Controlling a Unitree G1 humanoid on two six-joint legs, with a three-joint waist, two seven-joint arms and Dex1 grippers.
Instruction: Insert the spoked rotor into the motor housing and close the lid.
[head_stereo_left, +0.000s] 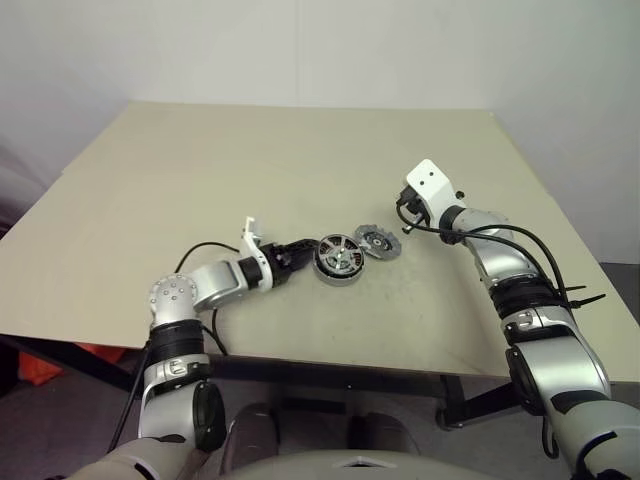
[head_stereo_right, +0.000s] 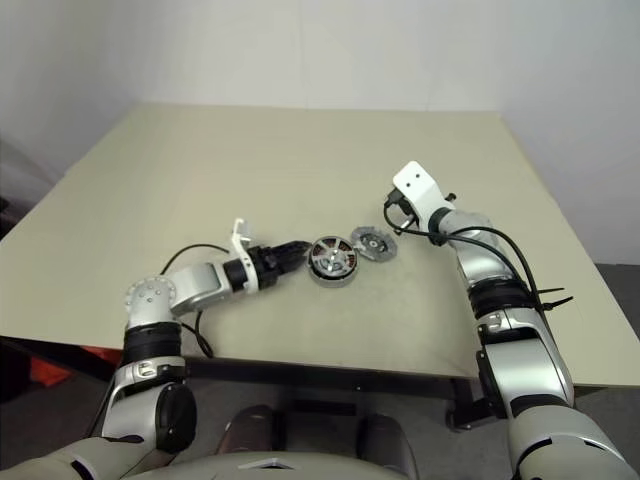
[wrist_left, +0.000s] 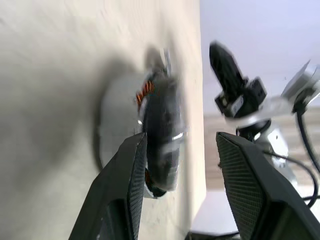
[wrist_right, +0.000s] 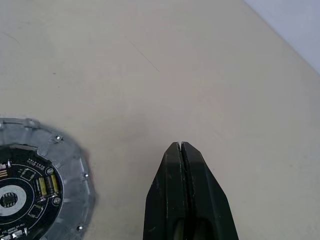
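- The motor housing (head_stereo_left: 337, 258), copper windings showing, lies near the front of the tan table (head_stereo_left: 250, 170).
- The left gripper (head_stereo_left: 303, 254) sits just beside it, fingers parted and holding nothing.
- The right gripper (wrist_right: 182, 150) is closed and empty, near the silvery lid (head_stereo_left: 378, 242).
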